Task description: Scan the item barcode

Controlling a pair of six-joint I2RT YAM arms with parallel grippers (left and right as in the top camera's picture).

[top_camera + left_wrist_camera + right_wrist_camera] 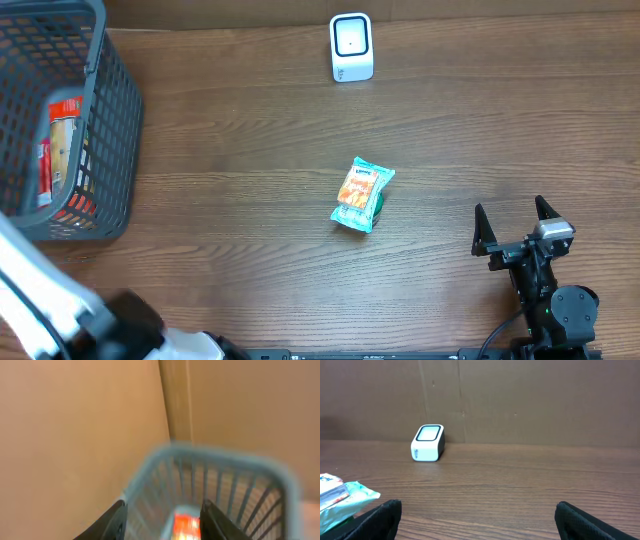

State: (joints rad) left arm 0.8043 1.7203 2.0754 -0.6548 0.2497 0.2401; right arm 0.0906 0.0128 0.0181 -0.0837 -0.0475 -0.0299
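A teal snack packet (362,194) lies flat at the table's middle; its edge shows at the left of the right wrist view (340,497). The white barcode scanner (351,47) (427,442) stands at the far edge. My right gripper (512,215) (480,520) rests open near the front right, with only bare table between its fingers. My left gripper (164,532) hangs over the grey basket (220,460). A red packet (187,527) shows between its fingers. The picture is blurred, so contact is unclear. The overhead view shows the left arm (40,290) and the right gripper.
The grey mesh basket (110,120) stands at the far left and holds several red packets (65,150). A cardboard wall runs behind the table and behind the basket.
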